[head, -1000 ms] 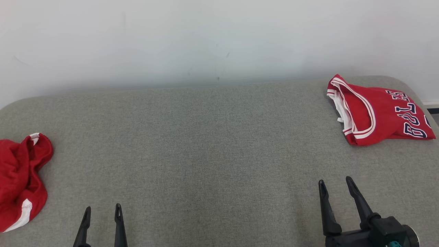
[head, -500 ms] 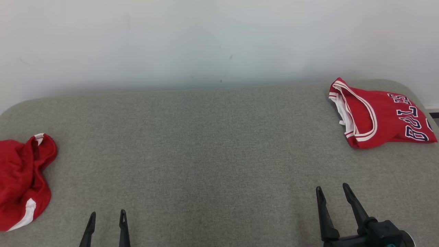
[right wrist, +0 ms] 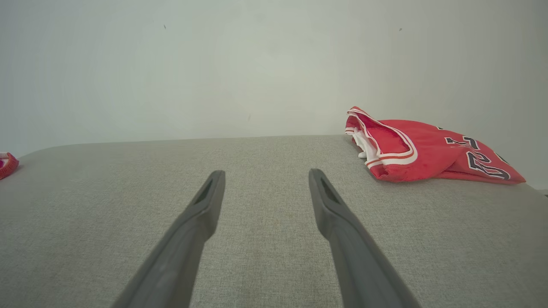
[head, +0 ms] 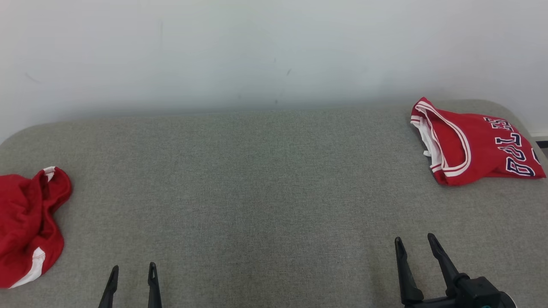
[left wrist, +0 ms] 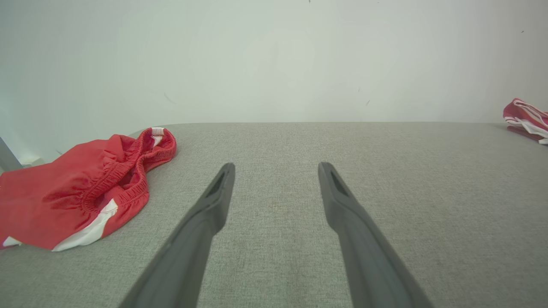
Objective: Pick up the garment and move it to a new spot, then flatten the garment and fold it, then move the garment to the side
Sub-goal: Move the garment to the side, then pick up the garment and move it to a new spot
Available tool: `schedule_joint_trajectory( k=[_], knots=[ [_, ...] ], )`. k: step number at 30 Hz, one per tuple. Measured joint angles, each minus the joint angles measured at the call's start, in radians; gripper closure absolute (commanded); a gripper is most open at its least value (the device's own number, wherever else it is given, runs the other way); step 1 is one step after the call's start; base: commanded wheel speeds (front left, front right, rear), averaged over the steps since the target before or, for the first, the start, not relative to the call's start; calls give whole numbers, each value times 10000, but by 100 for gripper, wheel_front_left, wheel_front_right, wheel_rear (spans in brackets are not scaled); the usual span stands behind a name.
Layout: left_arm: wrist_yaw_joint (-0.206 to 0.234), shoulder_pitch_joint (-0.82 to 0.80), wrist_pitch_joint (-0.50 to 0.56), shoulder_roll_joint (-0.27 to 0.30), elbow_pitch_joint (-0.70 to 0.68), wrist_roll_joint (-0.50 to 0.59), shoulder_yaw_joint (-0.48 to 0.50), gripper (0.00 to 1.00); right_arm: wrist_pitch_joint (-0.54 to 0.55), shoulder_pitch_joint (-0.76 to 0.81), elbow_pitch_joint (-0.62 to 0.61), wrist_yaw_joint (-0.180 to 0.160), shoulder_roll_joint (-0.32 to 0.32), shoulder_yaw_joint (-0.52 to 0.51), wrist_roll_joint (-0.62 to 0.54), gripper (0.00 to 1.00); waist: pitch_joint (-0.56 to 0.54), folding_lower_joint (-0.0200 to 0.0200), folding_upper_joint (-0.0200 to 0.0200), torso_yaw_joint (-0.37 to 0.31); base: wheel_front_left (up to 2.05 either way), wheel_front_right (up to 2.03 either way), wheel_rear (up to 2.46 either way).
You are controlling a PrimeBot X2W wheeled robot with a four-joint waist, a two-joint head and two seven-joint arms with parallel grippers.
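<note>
Jersey lies at the far right corner of the grey fabric-covered worktop, close to the pale wall. It is red and folded into a compact bundle. Red-and-white striped trim curves along its left side, and a bit of white shows beneath that edge. Dark, white-outlined lettering runs across its right part and reads sideways from the head camera.

The right hand is at the lower right of the head view, over the near part of the worktop. It is well apart from the jersey, which lies beyond it and a little to its right. Its two dark fingers are spread wide with bare grey fabric between them, and it holds nothing. In the right wrist view the jersey sits above and to the right of the fingertips, by the wall.

The left hand is at the lower left of the head view, where its finger ends rise from the bottom edge. It too is spread wide and empty. Off to its left, at the left edge of the worktop, lies a crumpled pair of red shorts with a gathered waistband and a white stripe, clear of the fingers. The broad middle of the worktop lies between the shorts and the jersey.
</note>
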Motion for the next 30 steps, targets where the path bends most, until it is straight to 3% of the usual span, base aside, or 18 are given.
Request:
schedule_joint_trajectory(
  k=[30],
  knots=[
    [-17, -5, 0, 0, 186, -100, -6, 0, 0, 32, 148, 0, -2, -61, 13, 0, -69, 0, 0, 318, 0, 0, 0]
  ],
)
